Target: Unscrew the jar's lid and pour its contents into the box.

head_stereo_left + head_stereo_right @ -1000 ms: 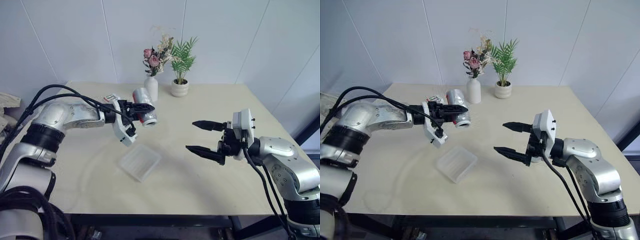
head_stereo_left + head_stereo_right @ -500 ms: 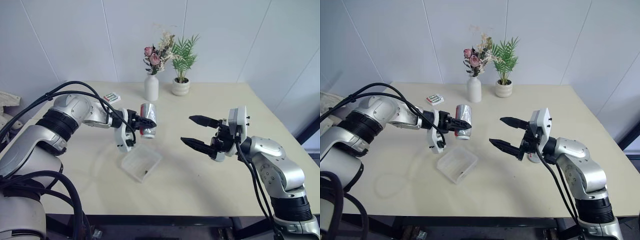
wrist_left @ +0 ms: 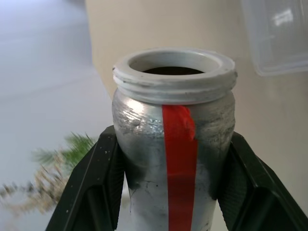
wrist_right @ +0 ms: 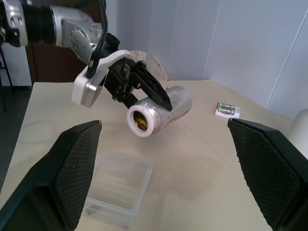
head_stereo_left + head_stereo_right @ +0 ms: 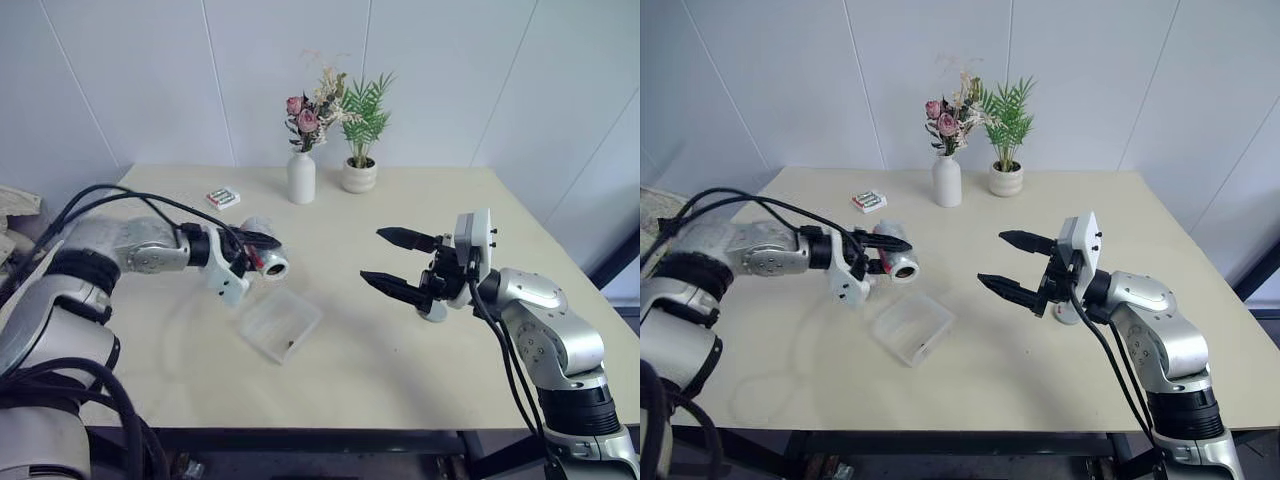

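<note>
Silvery and marked with red tape, the small round jar (image 5: 262, 259) lies sideways in my left gripper (image 5: 262, 251), squeezed tight, its open mouth above the edge of the clear plastic square box (image 5: 281, 323) on the table (image 5: 400, 340). My right gripper (image 5: 392, 262) hangs wide and holds nothing.

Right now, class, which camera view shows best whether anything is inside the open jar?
The right wrist view: it looks straight into the mouth of the jar, where yellowish bits show. The left wrist view shows its threaded rim and red stripe, but the inside is dark. The two eye views show it small and tilted in the left gripper.
</note>
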You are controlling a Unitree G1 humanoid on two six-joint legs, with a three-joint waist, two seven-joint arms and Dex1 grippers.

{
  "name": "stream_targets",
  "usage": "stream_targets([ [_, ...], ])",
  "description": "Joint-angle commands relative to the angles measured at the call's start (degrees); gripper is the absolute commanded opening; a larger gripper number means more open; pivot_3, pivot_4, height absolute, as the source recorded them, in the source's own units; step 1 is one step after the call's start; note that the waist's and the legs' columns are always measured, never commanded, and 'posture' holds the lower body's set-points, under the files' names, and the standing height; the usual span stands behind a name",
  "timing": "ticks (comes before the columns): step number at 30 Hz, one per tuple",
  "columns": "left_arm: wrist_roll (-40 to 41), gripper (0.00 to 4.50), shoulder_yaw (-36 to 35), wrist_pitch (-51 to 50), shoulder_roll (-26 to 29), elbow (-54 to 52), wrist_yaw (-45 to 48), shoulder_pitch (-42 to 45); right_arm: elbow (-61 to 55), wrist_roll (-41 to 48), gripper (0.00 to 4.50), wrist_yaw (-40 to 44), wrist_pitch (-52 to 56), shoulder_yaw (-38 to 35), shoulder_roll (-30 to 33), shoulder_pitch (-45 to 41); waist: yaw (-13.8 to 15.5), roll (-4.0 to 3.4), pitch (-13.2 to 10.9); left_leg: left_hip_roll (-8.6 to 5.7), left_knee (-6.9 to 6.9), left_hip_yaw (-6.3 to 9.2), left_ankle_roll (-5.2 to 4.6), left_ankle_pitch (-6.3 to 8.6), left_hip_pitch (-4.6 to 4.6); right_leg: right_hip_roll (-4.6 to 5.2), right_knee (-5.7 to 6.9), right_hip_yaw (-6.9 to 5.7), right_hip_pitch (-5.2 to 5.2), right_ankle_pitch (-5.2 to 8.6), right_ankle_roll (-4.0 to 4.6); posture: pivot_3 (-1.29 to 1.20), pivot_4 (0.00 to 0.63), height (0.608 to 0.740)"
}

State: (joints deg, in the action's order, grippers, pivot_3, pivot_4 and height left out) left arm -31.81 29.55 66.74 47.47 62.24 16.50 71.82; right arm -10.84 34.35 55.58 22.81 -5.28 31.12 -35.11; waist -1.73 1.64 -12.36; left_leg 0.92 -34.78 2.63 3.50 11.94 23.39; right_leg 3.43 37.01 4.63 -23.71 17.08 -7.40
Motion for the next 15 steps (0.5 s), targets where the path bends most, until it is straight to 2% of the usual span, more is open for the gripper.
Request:
stream_targets([
  [1, 34.95, 2.2, -15.31, -28.4, -2.69, -13.2, 24.75, -9.02, -1.08, 2.0, 4.45, 0.99, 1.07, -0.19, 0.52, -2.05, -0.05, 0.01, -0.01, 0.0, -0.1, -0.01, 0.0, 0.0, 0.01, -0.02, 0.05, 0.04, 0.02, 0.0, 0.0, 0.0, 0.15, 0.74],
  [3, 45.0, 2.2, -22.2, -45.06, -3.65, -22.25, 27.4, -14.14, -1.22, 2.47, 4.45, 1.37, 1.73, 0.17, 0.46, -2.41, -0.17, 0.02, -0.02, 0.04, -0.28, 0.02, -0.01, 0.0, 0.03, -0.06, 0.16, 0.07, 0.02, -0.03, 0.0, 0.0, 0.15, 0.74],
  [9, 56.22, 2.2, -36.41, -69.51, -6.42, -38.25, 19.01, -25.15, -1.39, 2.35, 4.45, 2.47, 2.52, 1.48, 0.08, -3.52, -1.0, 0.04, -0.02, 0.05, -0.41, 0.1, 0.01, -0.01, -0.18, -0.1, 0.54, 0.13, 0.07, -0.02, 0.02, 0.0, 0.15, 0.74],
  [12, 59.71, 2.2, -44.15, -73.92, -9.94, -40.92, 12.01, -30.5, -0.52, 1.11, 4.45, 2.88, 2.33, 3.85, -0.93, -5.29, -1.61, 0.02, -0.01, 0.03, -0.49, 0.07, 0.01, -0.02, -0.31, -0.09, 0.63, 0.22, 0.18, -0.03, 0.02, 0.0, 0.15, 0.74],
  [15, 58.97, 2.2, -48.38, -73.67, -11.32, -40.42, 7.98, -33.16, -0.36, -0.43, 4.45, 3.62, 1.75, 6.04, -0.97, -5.81, -1.66, 0.1, -0.01, 0.06, -0.5, 0.08, 0.0, -0.06, -0.34, -0.14, 0.64, 0.22, 0.17, -0.09, 0.08, 0.0, 0.15, 0.74],
])
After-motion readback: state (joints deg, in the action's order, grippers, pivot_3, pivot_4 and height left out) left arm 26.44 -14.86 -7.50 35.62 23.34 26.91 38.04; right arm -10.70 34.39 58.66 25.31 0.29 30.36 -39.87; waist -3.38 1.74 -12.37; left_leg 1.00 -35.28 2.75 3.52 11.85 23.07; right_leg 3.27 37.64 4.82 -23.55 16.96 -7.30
